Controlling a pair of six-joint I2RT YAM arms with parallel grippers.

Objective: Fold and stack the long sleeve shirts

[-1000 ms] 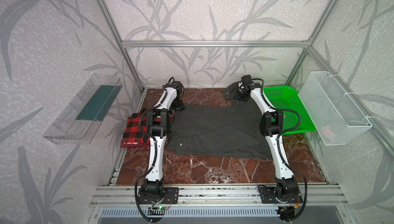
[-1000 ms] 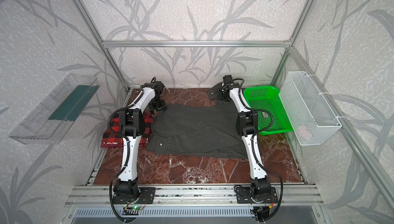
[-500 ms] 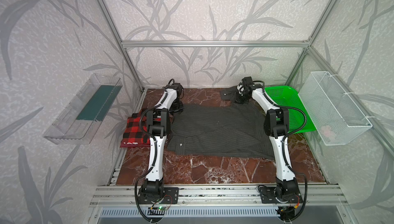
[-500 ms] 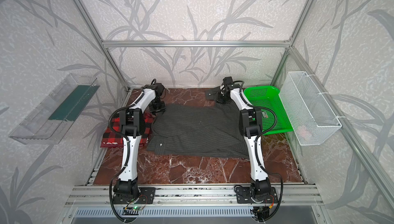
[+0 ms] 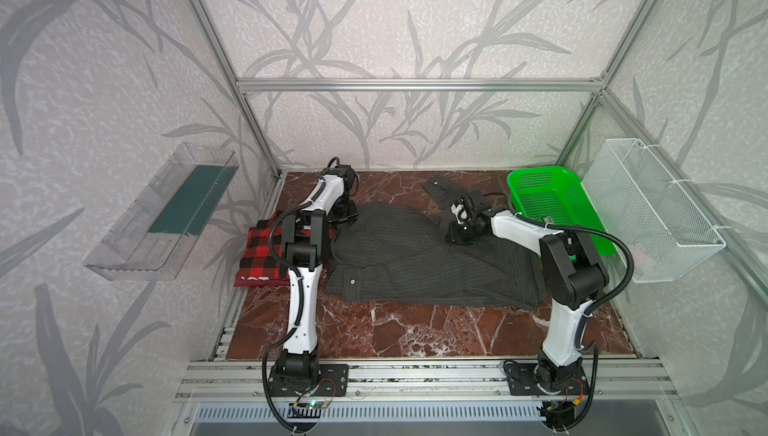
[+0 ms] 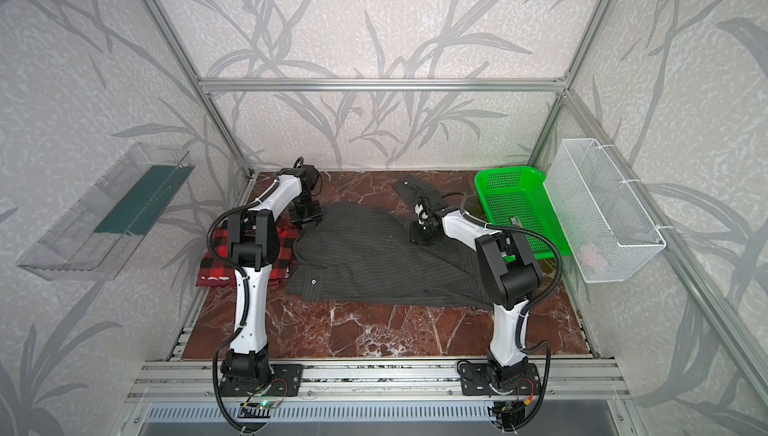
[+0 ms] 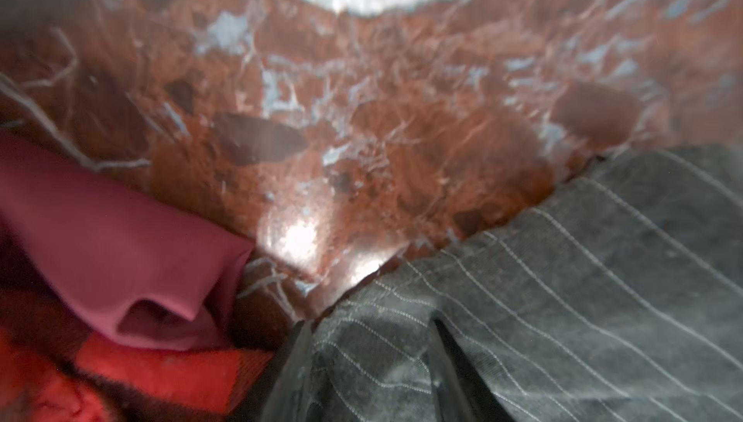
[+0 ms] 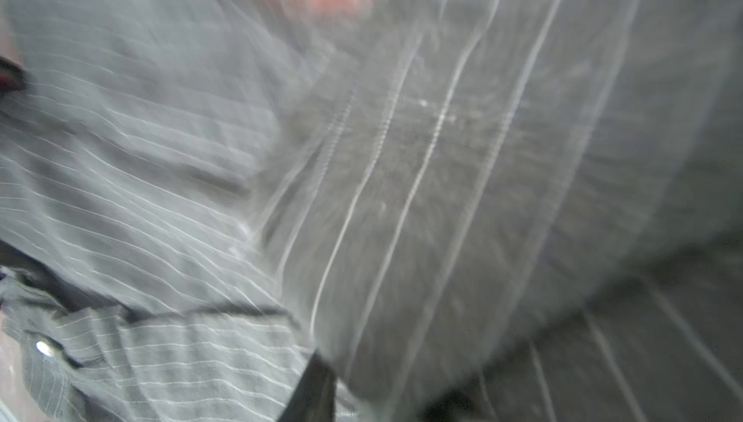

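charcoal pinstripe shirt (image 5: 415, 263), left of green basket (image 5: 536, 172): soft, light, slumps; we'd take hemmed corners. left gripper (image 7: 370, 327) straddles cloth, right gripper (image 5: 459, 222) blurred; pinch we cannot tell.

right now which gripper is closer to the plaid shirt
Left. The left gripper sits right beside the plaid shirt, at the edge of the striped shirt. The right gripper is across the striped shirt, near the green basket.
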